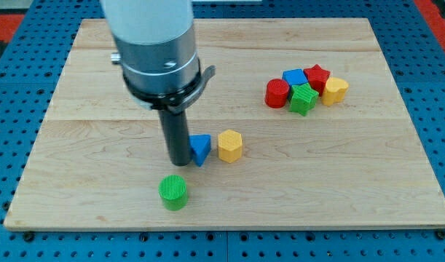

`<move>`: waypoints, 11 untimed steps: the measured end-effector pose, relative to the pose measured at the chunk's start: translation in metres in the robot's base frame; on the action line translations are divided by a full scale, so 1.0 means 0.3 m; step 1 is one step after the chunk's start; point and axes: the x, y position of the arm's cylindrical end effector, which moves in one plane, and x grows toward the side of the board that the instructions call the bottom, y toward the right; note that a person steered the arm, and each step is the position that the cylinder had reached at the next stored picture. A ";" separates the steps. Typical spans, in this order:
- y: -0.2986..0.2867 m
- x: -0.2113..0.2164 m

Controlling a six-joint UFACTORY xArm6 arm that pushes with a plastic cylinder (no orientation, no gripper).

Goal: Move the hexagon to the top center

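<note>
My tip (pixel 180 161) is resting on the tabletop (pixel 98 131), touching the left side of the blue triangle (pixel 200 149). I have no fingers, only a dark smooth rod, so nothing is pinching. The yellow hexagon (pixel 229 145) is sitting just right of the triangle, near the centre, so I judge it is still needing a push upward. A ribbed green cylinder (pixel 173 192) is standing below.

Eight small blocks on one wooden board (pixel 98 109): two yellow, a hexagon (pixel 229 145) and a heart (pixel 335 90); two green, a cylinder (pixel 173 192) and a star (pixel 303 99); two red, a cylinder (pixel 277 93) and a star (pixel 317 76); two blue, a triangle (pixel 201 148) and possibly a cube (pixel 293 76), partly hidden.
</note>
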 end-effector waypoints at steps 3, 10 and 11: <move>0.245 0.071; 0.045 -0.636; 0.080 -0.655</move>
